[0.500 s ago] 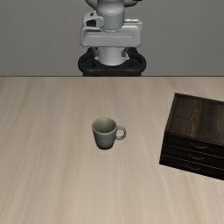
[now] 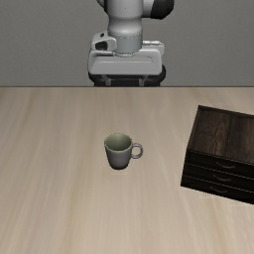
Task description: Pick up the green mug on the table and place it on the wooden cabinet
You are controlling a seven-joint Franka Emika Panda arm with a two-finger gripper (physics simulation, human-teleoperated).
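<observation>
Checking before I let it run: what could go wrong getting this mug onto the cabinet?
The mug stands upright with its handle toward the cabinet; a grasp off-centre might tip it. The cabinet top sits above the table, so a low carry could hit its edge.

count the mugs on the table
1. The green mug stands upright near the middle of the table, handle toward the exterior view's right, apart from the wooden cabinet. Nothing appears to hide another.
</observation>
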